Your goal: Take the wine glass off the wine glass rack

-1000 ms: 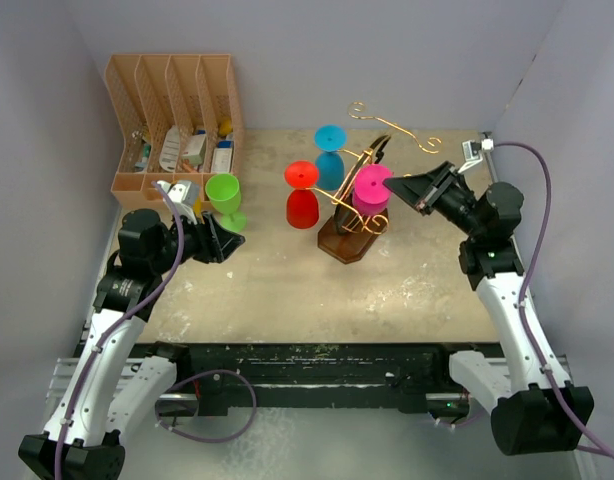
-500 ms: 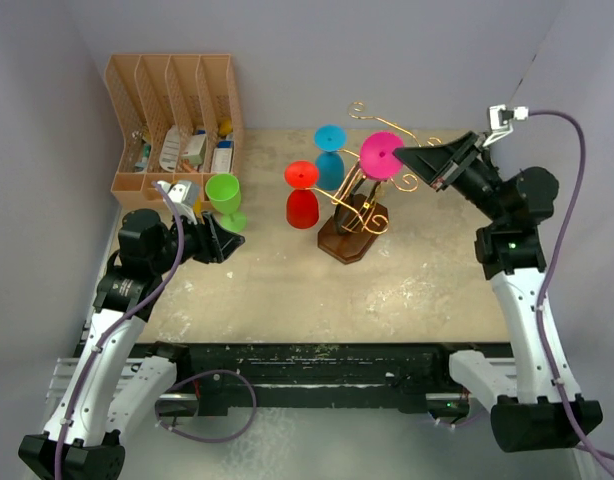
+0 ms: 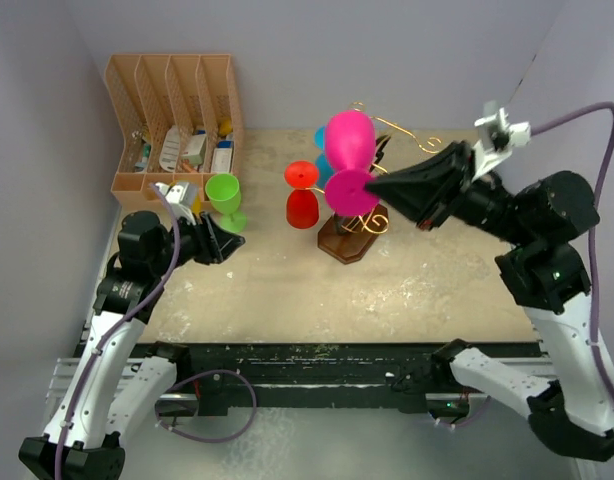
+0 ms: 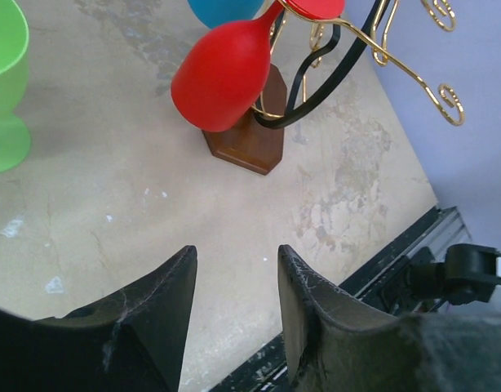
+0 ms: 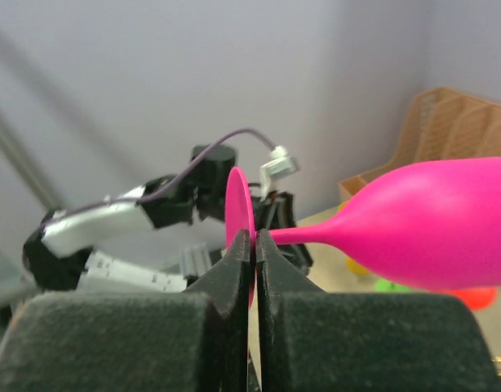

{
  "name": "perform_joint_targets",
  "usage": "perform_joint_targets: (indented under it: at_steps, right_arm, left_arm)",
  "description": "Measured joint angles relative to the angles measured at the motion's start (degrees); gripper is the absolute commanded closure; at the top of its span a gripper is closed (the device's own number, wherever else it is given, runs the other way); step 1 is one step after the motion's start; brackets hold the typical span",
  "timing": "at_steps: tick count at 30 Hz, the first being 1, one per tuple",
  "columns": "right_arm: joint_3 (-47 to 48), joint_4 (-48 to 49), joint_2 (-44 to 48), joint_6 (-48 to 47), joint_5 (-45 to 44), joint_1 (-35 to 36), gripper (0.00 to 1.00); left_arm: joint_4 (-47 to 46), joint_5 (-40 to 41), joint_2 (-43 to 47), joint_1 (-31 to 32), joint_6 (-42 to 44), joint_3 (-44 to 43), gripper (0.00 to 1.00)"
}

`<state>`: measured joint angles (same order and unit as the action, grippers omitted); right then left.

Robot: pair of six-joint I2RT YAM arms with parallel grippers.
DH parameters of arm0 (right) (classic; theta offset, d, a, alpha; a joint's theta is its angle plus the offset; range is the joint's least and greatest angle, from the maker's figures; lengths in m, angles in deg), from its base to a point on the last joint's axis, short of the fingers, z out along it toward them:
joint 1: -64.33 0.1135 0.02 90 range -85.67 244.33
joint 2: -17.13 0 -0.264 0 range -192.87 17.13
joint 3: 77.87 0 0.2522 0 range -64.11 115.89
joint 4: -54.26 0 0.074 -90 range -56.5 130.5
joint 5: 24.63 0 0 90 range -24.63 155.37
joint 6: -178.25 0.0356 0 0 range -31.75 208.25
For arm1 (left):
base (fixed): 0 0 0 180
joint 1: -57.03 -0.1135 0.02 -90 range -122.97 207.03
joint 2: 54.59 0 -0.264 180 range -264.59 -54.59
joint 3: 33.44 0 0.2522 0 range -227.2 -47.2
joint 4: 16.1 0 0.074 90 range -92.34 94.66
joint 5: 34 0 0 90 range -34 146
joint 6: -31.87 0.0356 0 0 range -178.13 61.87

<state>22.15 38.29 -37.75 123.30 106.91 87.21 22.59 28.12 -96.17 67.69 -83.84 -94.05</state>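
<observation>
The magenta plastic wine glass (image 3: 348,140) no longer hangs bowl-down among the arms of the gold wire rack (image 3: 347,240) on its dark wooden base. It is lifted free and held high above the rack, looming larger in the top view, its bowl tipped toward the far wall. The right gripper (image 3: 376,187), clamped on the foot, has risen and shifted slightly left, while the rest of the right arm has moved right.

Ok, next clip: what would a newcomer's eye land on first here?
The bright pink wine glass comes first, held on its side in the air over the wine glass rack at the far middle of the table. The right gripper has its fingers shut on the foot. After that, a red glass hangs bowl-down from the rack, and a green glass stands by the open left gripper.
</observation>
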Motion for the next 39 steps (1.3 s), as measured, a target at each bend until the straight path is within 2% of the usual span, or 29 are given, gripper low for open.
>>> perform_joint_targets:
  at_steps: [6,11,15,17,19,21,26,29,33,39]
  right_arm:
    - [-0.96,-12.72,2.10,-26.88,-22.80,31.69,1.00]
    - [-8.61,-12.57,2.64,-45.57,-50.53,53.40,1.00]
    - [-25.51,3.74,2.64,-68.08,-75.01,67.95,1.00]
    - [-34.95,13.84,1.36,-80.00,-82.90,72.48,1.00]
    - [-41.68,19.76,-0.31,-89.37,-87.82,75.28,1.00]
    - [-45.42,23.98,-1.09,-96.67,-90.88,76.67,1.00]
    - [-51.23,37.20,-0.33,-113.70,-94.86,77.33,1.00]
    - [-55.43,41.75,-1.38,-122.22,-95.23,77.55,1.00]
    - [-57.31,40.52,-4.48,-126.97,-95.23,77.92,1.00]
    - [-57.42,37.73,-7.98,-128.08,-95.06,79.23,1.00]
  left_arm:
    - [0.24,-1.11,1.90,0.00,-6.60,0.66,0.56]
    - [5.38,-0.90,2.23,0.00,-12.28,-2.86,0.62]
    - [9.99,-0.39,3.74,0.00,-16.46,-5.95,0.58]
    - [11.98,-0.09,4.68,0.00,-18.16,-6.88,0.55]
    - [14.08,0.17,5.44,0.00,-19.28,-8.37,0.47]
    - [15.43,0.20,5.16,0.00,-20.44,-10.82,0.45]
    - [17.40,-0.57,0.57,0.00,-22.03,-18.62,0.44]
    - [19.41,-2.01,-4.46,0.00,-21.57,-23.93,0.44]
    - [21.66,-3.08,-8.83,0.00,-20.55,-26.84,0.44]
    - [26.23,-5.68,-10.43,0.00,-18.84,-27.82,0.44]
